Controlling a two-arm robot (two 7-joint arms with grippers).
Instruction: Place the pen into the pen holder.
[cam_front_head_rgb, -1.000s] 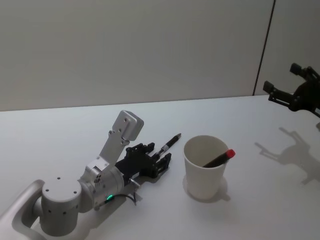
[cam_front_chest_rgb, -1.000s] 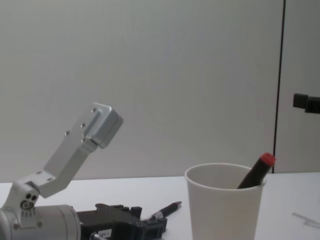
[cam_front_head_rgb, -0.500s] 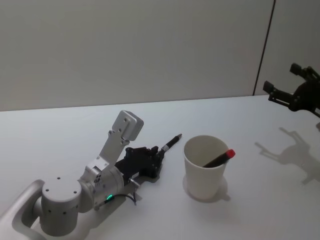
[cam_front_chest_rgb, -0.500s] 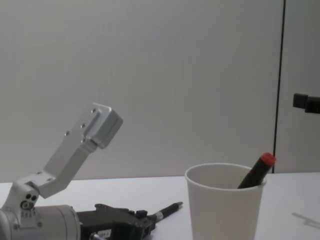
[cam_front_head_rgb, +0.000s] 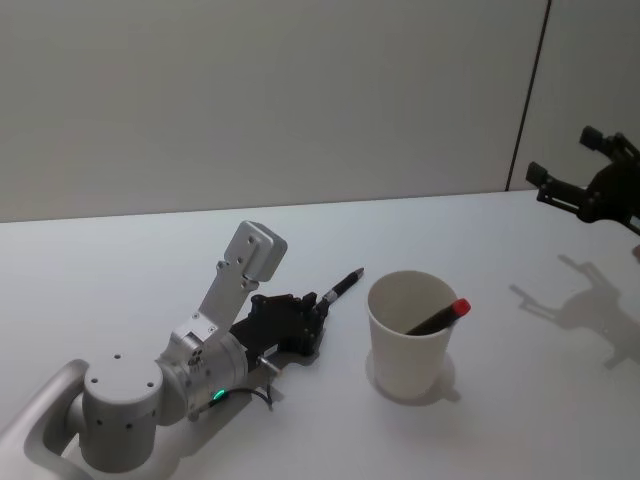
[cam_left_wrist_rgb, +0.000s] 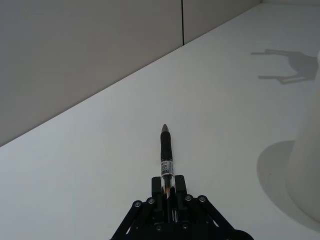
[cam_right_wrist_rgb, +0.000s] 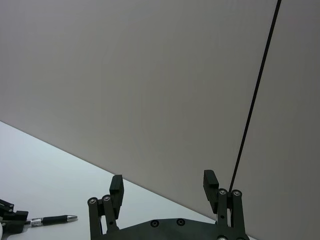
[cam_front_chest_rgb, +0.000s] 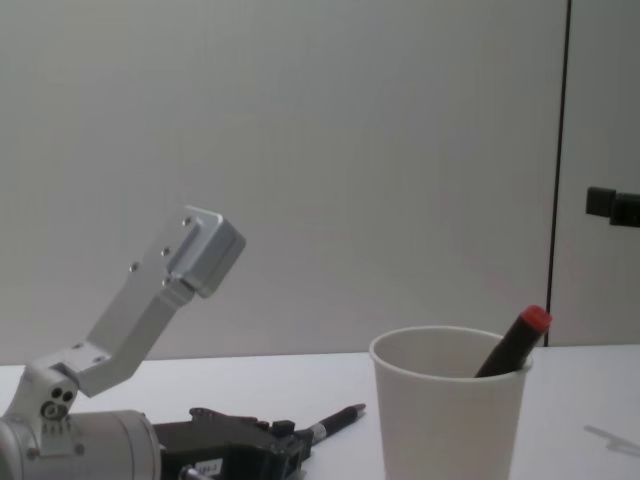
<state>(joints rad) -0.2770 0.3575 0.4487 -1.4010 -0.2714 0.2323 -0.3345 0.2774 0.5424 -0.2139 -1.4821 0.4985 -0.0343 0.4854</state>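
One pen (cam_front_head_rgb: 338, 287) lies flat on the table (cam_front_head_rgb: 120, 270), its rear end pinched in the closed left gripper (cam_front_head_rgb: 313, 312), tip pointing straight out from the jaws. The cup (cam_front_head_rgb: 405, 358) (already holding a red-capped pen (cam_front_head_rgb: 441, 316)) stands just to its right, while the right gripper (cam_right_wrist_rgb: 163, 181) hangs open, well apart.

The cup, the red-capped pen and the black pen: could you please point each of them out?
cup (cam_front_head_rgb: 408, 355): head view, on its outer wall.
red-capped pen (cam_front_head_rgb: 460, 306): head view, on its red cap.
black pen (cam_left_wrist_rgb: 165, 147): left wrist view, on its dark grip near the tip.
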